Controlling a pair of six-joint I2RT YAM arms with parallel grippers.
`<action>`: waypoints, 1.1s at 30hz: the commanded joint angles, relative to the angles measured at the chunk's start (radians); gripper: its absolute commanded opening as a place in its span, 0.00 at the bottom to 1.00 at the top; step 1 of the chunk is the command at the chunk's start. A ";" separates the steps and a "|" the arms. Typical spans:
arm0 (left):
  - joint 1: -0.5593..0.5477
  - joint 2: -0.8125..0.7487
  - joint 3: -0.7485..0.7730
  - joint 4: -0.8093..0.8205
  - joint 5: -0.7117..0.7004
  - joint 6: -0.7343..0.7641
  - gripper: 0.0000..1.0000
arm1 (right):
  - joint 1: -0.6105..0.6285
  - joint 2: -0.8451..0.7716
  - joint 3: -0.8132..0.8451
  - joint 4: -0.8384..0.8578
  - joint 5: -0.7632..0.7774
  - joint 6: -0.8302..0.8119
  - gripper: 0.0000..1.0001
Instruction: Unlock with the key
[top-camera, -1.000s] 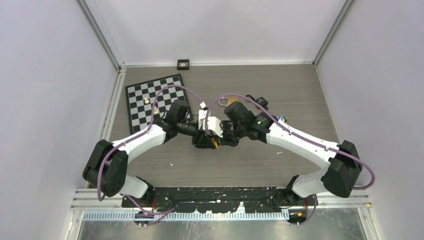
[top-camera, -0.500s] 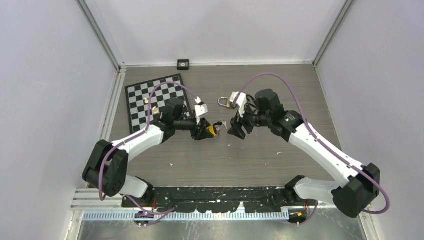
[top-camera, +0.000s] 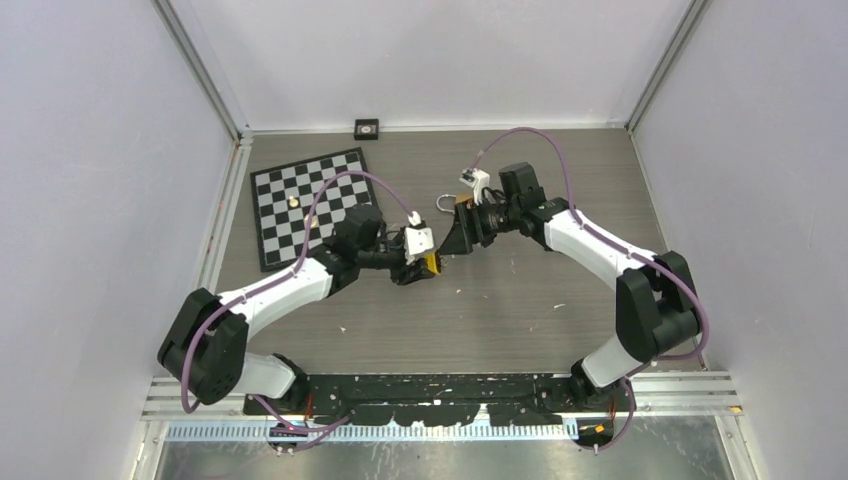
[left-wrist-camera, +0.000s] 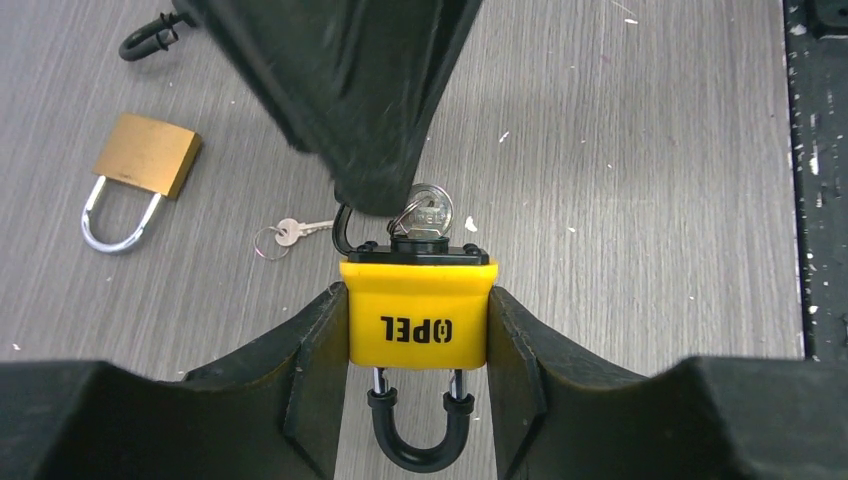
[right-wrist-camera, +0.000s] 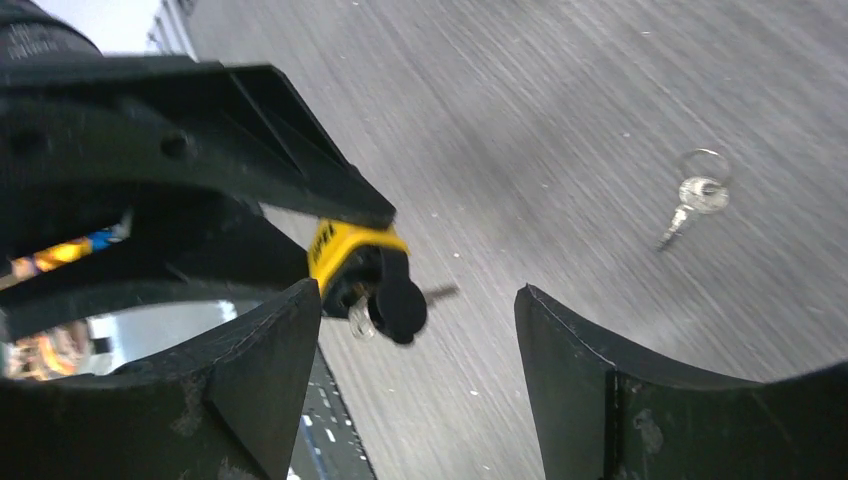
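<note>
My left gripper (left-wrist-camera: 418, 300) is shut on the body of a yellow padlock (left-wrist-camera: 418, 330), seen near the table's middle (top-camera: 430, 264). Its black-coated shackle (left-wrist-camera: 418, 445) points back toward my wrist, both legs in the body. A silver key (left-wrist-camera: 427, 212) sticks out of the padlock's far end, beside a black cap (right-wrist-camera: 398, 300). My right gripper (top-camera: 456, 238) hangs open just beyond that end, one of its fingers (left-wrist-camera: 350, 100) looming over the key. In the right wrist view the key end of the yellow padlock (right-wrist-camera: 335, 250) shows by the left finger, and nothing sits between the jaws of the right gripper (right-wrist-camera: 412, 292).
A brass padlock (left-wrist-camera: 140, 165) with a silver shackle lies on the wood table behind the right gripper (top-camera: 446, 203). A loose key on a ring (left-wrist-camera: 285, 232) lies near it (right-wrist-camera: 695, 198). A checkered board (top-camera: 320, 215) with small pieces lies at back left, and a small black box (top-camera: 366, 128) sits at the back wall.
My right gripper was closed at the padlock's key end; it has opened and drawn off toward the back right. My left gripper kept its hold and shifted slightly back.
</note>
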 joint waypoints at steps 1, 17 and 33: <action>-0.051 -0.040 0.021 0.090 -0.123 0.052 0.00 | -0.002 0.025 0.016 0.144 -0.145 0.145 0.76; -0.079 -0.026 0.020 0.148 -0.202 0.023 0.00 | -0.005 0.229 -0.030 0.303 -0.308 0.266 0.65; -0.081 0.018 0.020 0.193 -0.322 -0.001 0.00 | -0.007 0.290 -0.039 0.529 -0.412 0.460 0.17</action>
